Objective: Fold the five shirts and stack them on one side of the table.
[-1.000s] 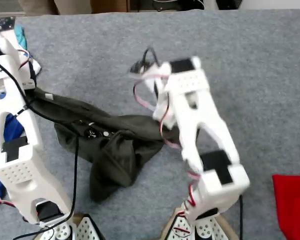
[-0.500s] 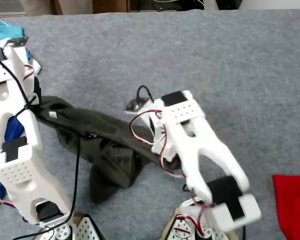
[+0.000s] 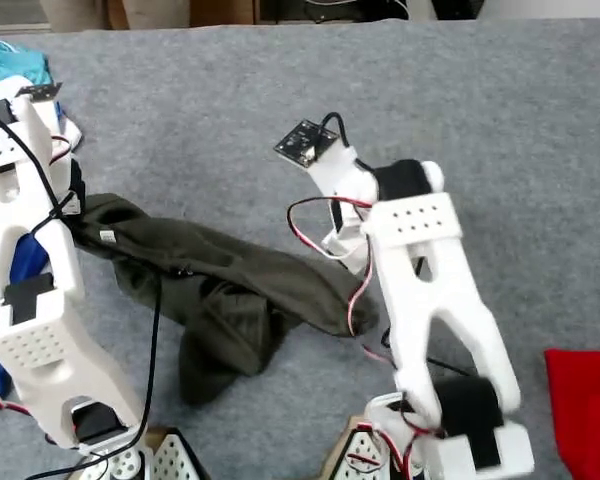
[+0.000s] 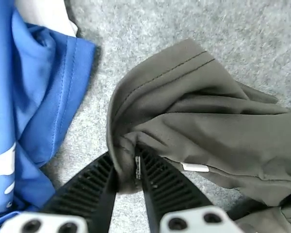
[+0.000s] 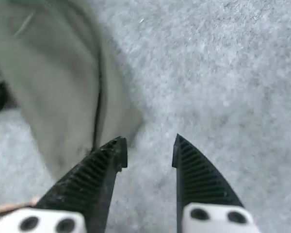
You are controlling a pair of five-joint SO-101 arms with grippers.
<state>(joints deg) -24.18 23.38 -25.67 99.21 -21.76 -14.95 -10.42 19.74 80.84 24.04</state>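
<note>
A dark olive shirt point(image 3: 230, 280) lies bunched and stretched across the grey table point(image 3: 500, 120), running from the left arm to the middle. My left gripper point(image 4: 128, 170) is shut on a folded edge of this olive shirt point(image 4: 199, 111), right beside a blue shirt point(image 4: 34, 87). In the high view that left gripper point(image 3: 72, 208) sits at the shirt's left end. My right gripper point(image 5: 149, 145) is open just above the table with bare cloth-free surface between its fingers. The olive shirt's hem point(image 5: 53, 82) lies just beside one finger. The right arm point(image 3: 420, 260) stands over the shirt's right end.
A red shirt point(image 3: 585, 410) lies at the near right edge. A teal shirt point(image 3: 15, 60) is at the far left corner, and a blue shirt point(image 3: 22, 258) lies under the left arm. White fabric point(image 4: 43, 12) lies next to the blue one. Black cables hang along the left arm.
The right arm drew the shirt's right end outward, stretching the shirt, then its wrist swung up. The right end now lies loose on the table. The left arm moved down a little and toward the near side.
</note>
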